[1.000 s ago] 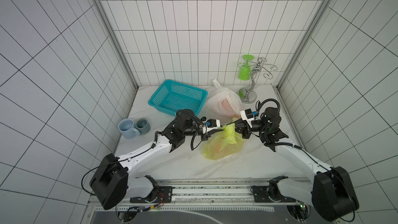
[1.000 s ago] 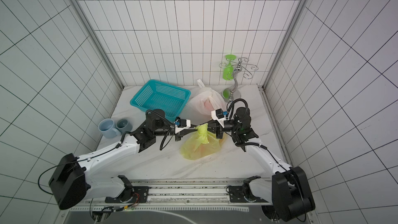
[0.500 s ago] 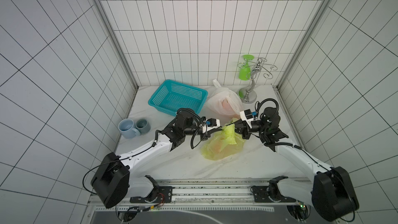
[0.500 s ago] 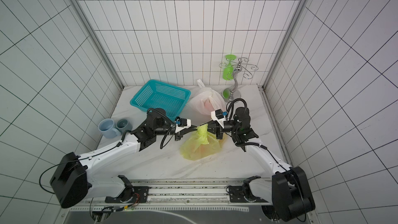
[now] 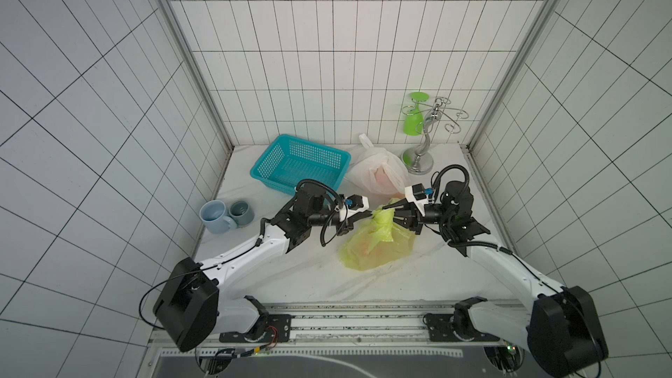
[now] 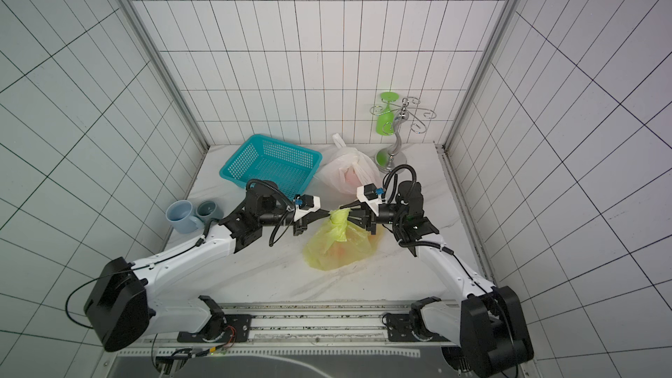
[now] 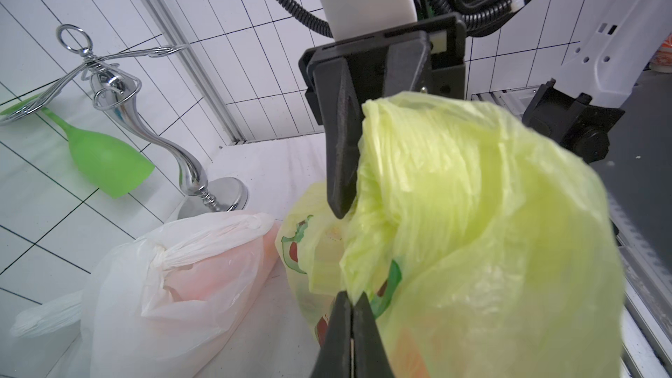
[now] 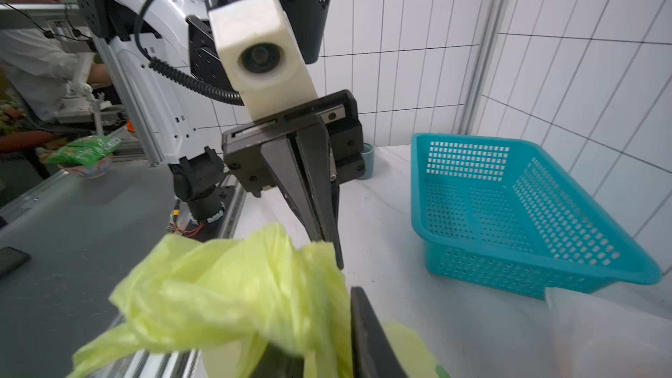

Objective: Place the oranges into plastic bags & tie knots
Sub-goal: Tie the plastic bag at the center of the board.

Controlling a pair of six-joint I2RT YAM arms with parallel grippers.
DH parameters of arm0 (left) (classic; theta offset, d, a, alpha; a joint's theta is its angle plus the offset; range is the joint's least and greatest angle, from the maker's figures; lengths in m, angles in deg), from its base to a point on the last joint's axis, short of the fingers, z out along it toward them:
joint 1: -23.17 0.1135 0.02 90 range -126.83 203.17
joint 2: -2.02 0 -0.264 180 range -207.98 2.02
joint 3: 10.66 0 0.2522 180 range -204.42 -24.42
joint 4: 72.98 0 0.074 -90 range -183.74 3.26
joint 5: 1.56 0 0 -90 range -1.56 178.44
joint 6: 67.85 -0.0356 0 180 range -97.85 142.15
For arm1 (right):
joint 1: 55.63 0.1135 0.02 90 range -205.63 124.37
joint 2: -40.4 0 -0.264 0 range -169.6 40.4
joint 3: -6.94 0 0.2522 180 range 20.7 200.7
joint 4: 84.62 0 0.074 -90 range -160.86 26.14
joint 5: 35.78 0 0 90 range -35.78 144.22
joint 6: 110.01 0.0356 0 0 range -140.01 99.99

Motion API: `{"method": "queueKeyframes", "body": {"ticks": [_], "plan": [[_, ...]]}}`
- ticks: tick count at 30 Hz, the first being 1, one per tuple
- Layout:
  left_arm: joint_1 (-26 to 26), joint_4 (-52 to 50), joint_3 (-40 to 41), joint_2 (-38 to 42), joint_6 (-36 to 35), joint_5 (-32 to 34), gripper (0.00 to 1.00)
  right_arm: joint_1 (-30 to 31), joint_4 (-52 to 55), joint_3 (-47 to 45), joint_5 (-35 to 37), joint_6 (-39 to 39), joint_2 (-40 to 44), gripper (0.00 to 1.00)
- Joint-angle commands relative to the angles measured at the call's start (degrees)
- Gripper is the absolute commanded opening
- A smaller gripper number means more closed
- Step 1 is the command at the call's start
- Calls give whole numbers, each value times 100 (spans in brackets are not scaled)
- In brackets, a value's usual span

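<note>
- My left pincer (image 5: pixel 370 214) is pressed shut, its tips touching the bunched top of the yellow bag (image 5: pixel 378 249).
- My right pincer (image 5: pixel 390 215) is partly open around that top.
- Oranges (image 5: pixel 367 247) show inside it. The tied white bag (image 5: pixel 378 176) sits farther back.

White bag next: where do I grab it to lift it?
Probably the knot at the far end of the white bag, pinched from above. It's the one tight bunch, and it is exposed; the sides are slack film over oranges.
</note>
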Motion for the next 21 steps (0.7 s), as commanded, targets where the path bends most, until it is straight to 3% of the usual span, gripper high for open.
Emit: {"method": "queueKeyframes", "body": {"ticks": [1,5,10,17,21], "plan": [[40,67,-52,134,199,176,0,-200,942,625,373,-542,177,37],[43,230,32,229,510,438,0,-377,2953,1415,983,-1605,286,45],[30,362,144,314,833,495,0,-395,5172,2245,1806,-2467,677,47],[-1,193,30,334,1035,547,0,-95,7565,2684,941,-3748,894,45],[-25,-151,-178,187,1009,460,0,567,7482,2235,629,-3783,769,40]]}}
